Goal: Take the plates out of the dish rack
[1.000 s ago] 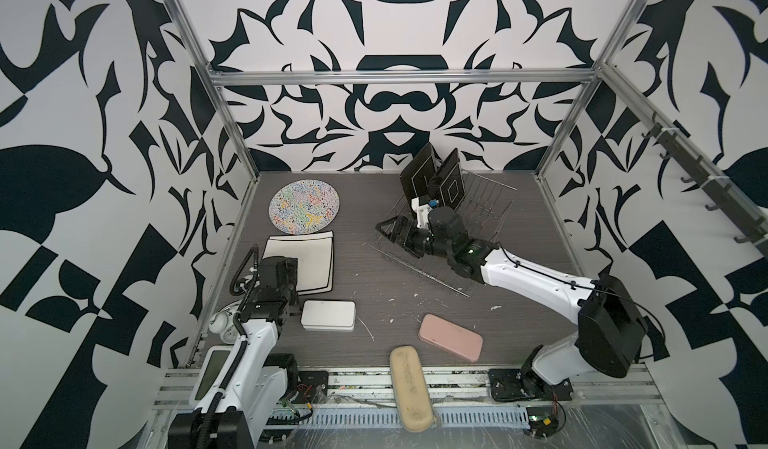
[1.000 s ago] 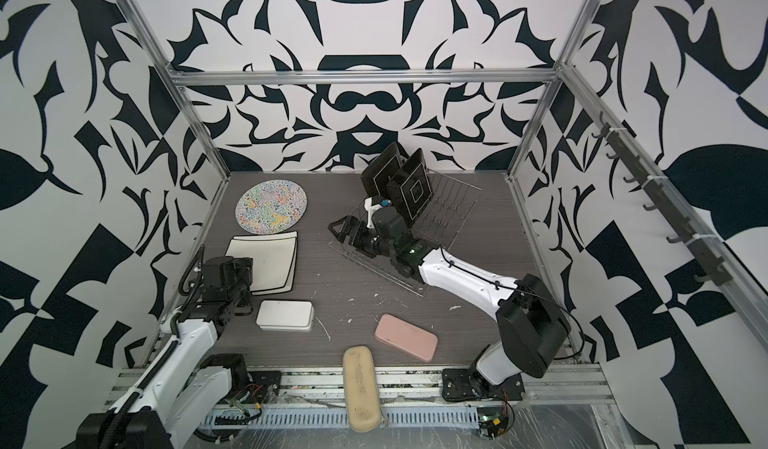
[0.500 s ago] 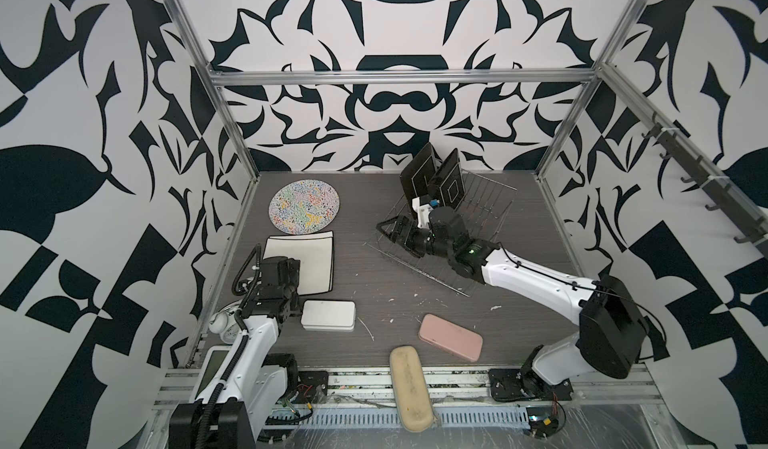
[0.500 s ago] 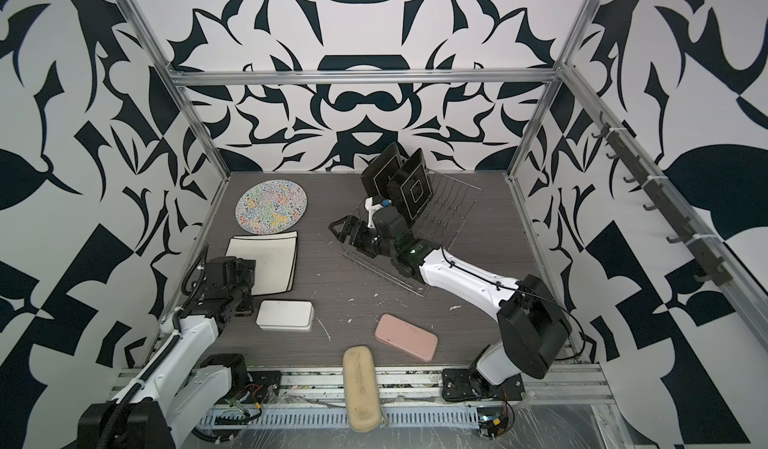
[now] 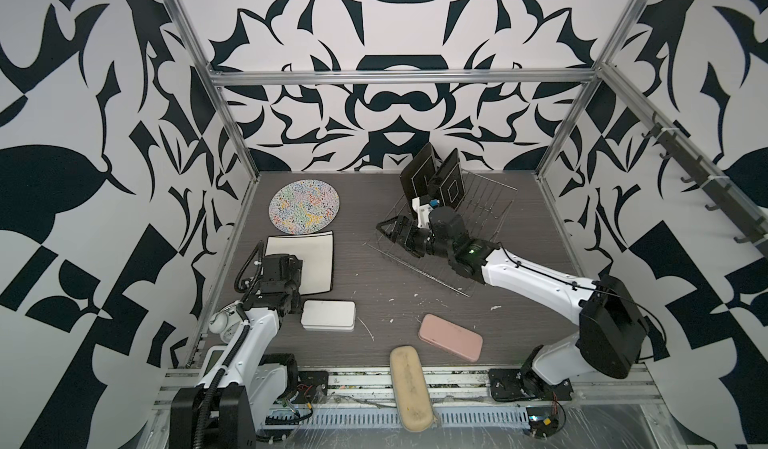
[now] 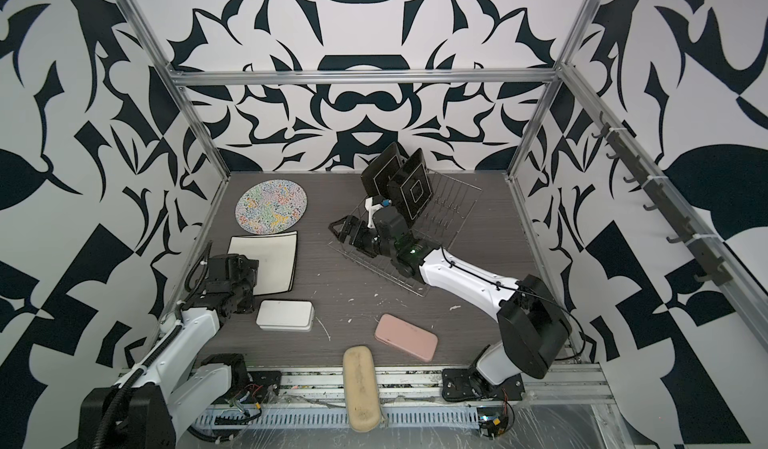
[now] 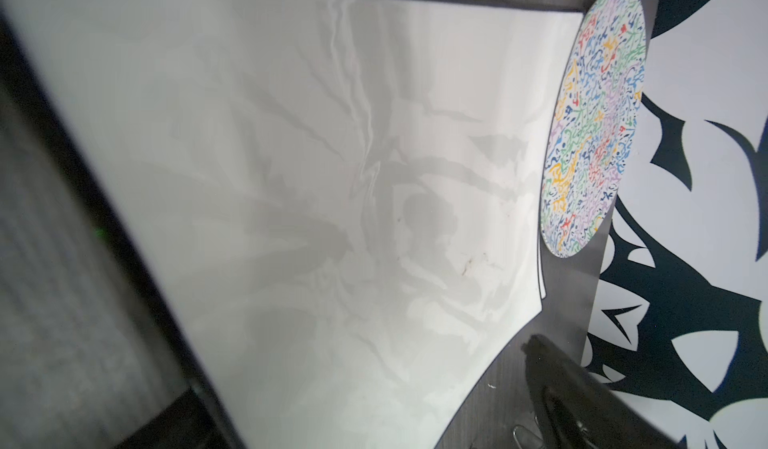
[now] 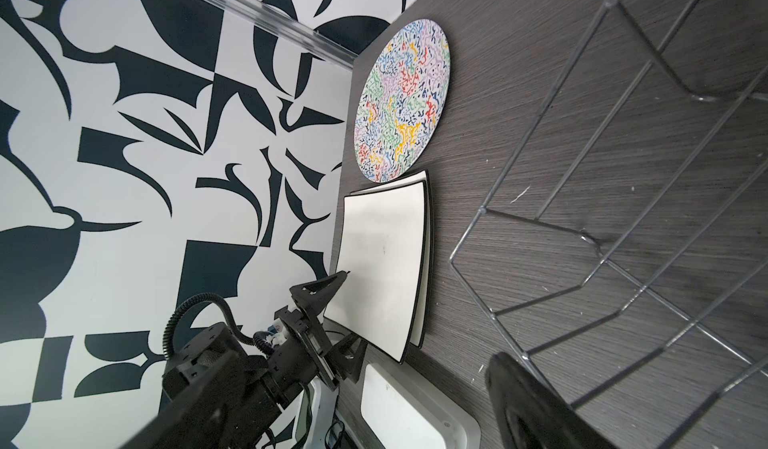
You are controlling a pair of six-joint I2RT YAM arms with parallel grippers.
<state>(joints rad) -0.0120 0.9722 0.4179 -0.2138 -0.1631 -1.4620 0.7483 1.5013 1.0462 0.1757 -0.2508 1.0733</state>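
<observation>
Your left pincer (image 8: 353, 310) is spread wide at the near edge of two stacked white plates (image 5: 318, 260), which lie flat on the table (image 5: 415, 301) beside the round plate (image 5: 304, 207). Your right pincer (image 5: 392, 233) hangs open and empty over the rack (image 5: 486, 202), where two black plates (image 5: 419, 175) stand.

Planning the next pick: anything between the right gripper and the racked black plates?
Nothing visible but the rack's own wires: the open right gripper hangs over its near end, the black plates stand at its far end.
</observation>
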